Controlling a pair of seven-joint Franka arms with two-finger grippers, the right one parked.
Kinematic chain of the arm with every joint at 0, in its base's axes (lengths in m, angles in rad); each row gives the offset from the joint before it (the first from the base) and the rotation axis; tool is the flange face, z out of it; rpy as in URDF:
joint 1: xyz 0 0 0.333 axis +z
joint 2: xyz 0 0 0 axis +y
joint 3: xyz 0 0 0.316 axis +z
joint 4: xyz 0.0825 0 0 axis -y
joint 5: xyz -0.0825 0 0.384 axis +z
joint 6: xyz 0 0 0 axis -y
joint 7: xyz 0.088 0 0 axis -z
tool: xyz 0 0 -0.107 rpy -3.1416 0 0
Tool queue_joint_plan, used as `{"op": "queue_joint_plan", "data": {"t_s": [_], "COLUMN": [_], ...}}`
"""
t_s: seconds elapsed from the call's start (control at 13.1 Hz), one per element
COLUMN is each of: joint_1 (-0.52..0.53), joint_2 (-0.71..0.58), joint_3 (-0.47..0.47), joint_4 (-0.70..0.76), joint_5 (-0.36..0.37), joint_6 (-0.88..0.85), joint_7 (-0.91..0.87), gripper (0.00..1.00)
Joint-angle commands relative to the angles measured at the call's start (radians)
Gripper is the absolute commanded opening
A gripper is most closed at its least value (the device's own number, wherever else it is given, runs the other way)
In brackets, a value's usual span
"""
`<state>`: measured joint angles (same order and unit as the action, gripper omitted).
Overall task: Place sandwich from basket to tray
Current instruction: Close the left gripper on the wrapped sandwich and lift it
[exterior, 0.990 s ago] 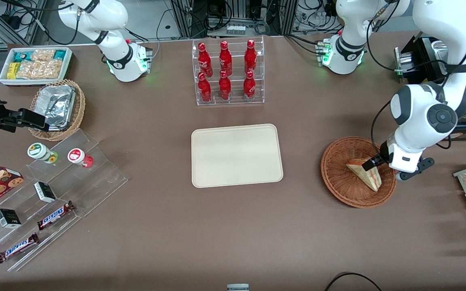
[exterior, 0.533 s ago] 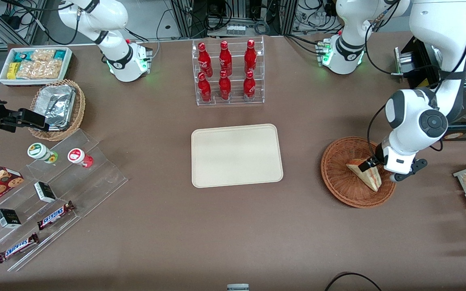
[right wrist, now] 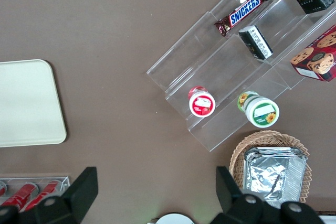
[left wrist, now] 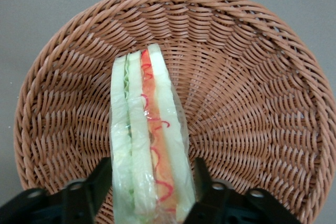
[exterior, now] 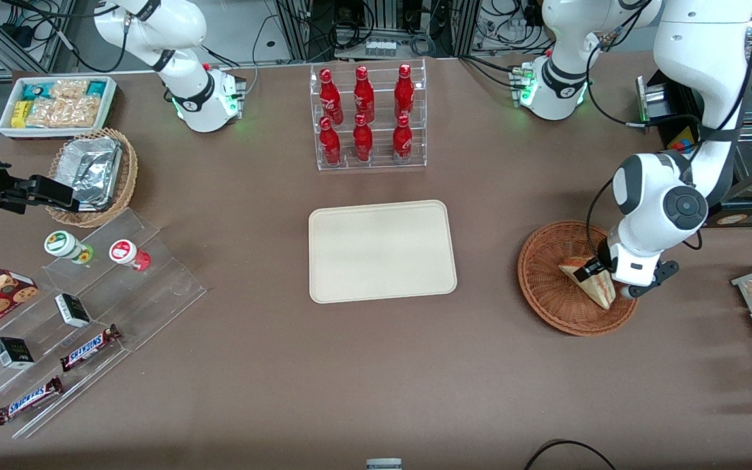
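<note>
End effector (left wrist: 152, 192) straddles the white, red-and-green-layered sandwich (left wrist: 148, 135).

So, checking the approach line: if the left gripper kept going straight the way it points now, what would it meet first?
Probably the sandwich: the gripper points down into the basket, one finger on each side of it. Basket weave lies beneath.

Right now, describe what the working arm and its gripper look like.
The left arm is glossy white with dark grey round joint caps and a black cable running along it. Its gripper, over the basket, has matte black fingers. Green lights glow at the base.
</note>
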<state>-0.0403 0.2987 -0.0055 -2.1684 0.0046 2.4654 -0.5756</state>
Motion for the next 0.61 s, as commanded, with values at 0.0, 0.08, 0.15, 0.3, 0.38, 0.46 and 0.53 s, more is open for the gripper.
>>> {"op": "queue_joint_plan", "data": {"t_s": [0.0, 0.08, 0.15, 0.3, 0.38, 0.46, 0.53], "joint_1": [-0.007, -0.007, -0.009, -0.021, -0.047, -0.096, -0.137], "joint_2": [-0.007, -0.019, -0.036, -0.078, -0.082, -0.078, -0.072], "joint_3": [0.001, 0.001, -0.002, -0.019, -0.027, -0.031, -0.031], "joint_4": [0.038, 0.053, 0.074, 0.16, 0.224, 0.31, 0.382], "joint_5": [0.003, 0.005, 0.011, 0.063, 0.074, 0.075, 0.075], "joint_6": [-0.019, -0.048, -0.095, -0.263, -0.354, -0.446, -0.518], "joint_7": [-0.023, -0.021, -0.02, -0.021, -0.024, -0.029, -0.03], "gripper": [0.0, 0.0, 0.0, 0.0, 0.0, 0.0, 0.0]}}
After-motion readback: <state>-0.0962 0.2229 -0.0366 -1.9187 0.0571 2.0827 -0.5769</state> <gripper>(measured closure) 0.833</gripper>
